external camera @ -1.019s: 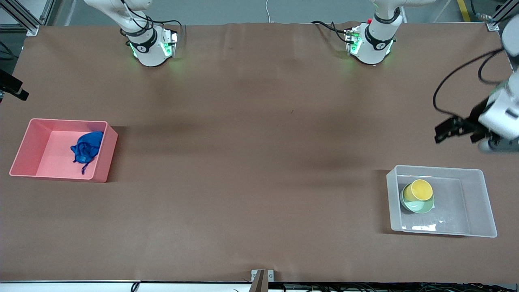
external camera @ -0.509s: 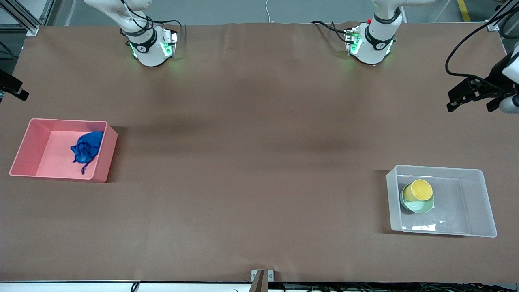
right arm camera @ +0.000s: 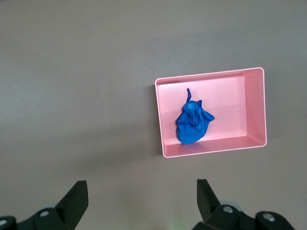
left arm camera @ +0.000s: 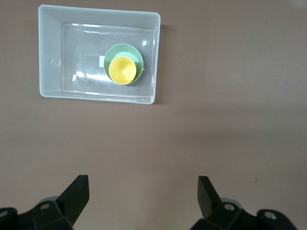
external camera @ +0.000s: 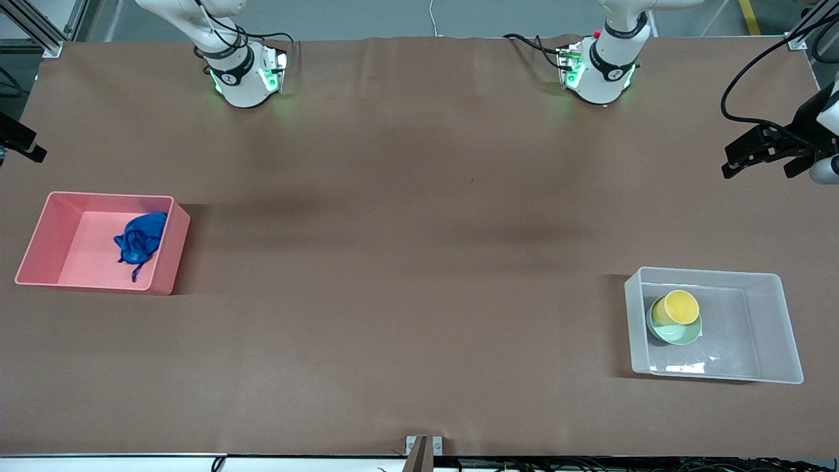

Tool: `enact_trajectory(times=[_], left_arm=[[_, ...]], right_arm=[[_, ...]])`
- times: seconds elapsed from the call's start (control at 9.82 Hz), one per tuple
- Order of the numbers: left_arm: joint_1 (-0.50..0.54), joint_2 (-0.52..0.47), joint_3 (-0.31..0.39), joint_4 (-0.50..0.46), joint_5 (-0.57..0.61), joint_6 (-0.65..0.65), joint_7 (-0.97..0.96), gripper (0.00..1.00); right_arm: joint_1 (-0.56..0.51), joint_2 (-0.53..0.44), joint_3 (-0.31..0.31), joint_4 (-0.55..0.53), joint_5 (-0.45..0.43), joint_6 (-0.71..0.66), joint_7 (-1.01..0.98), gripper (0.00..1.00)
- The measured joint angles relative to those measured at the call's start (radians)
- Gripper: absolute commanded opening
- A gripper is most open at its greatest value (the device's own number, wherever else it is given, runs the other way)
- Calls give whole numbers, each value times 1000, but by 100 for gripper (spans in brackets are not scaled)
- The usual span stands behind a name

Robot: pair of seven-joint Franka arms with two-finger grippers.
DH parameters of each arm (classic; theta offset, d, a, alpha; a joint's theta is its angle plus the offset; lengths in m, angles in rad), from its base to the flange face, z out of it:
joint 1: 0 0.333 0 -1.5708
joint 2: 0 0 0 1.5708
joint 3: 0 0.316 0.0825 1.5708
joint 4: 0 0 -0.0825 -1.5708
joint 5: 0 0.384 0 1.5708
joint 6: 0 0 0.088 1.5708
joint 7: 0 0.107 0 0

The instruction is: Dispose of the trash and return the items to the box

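My white arms, black at the ends

My bases (external camera: 244, 75) glow green beside black bands; black cables loop from my left gripper (external camera: 763, 152), whose fingers (left arm camera: 76, 194) are matte black wedges.

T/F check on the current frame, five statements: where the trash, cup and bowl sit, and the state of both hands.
1. The blue cloth wad lies in the pink bin. True.
2. The yellow cup stands on the bare table beside the clear box. False: it sits in the mint-green bowl, inside the clear box.
3. The left hand is open and holds nothing. True.
4. The pink bin and the clear box touch each other. False: they sit apart, the pink bin toward the right arm's end of the table, the clear box toward the left arm's.
5. The right hand grips the blue wad. False: it is open, high over the table, and holds nothing.
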Motion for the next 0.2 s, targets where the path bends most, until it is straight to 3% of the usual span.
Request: enact_trajectory(times=[0.2], left_arm=[[-3,0,0,-4,0,0,0,100]], right_arm=[[0,0,0,0,0,0,0,100]])
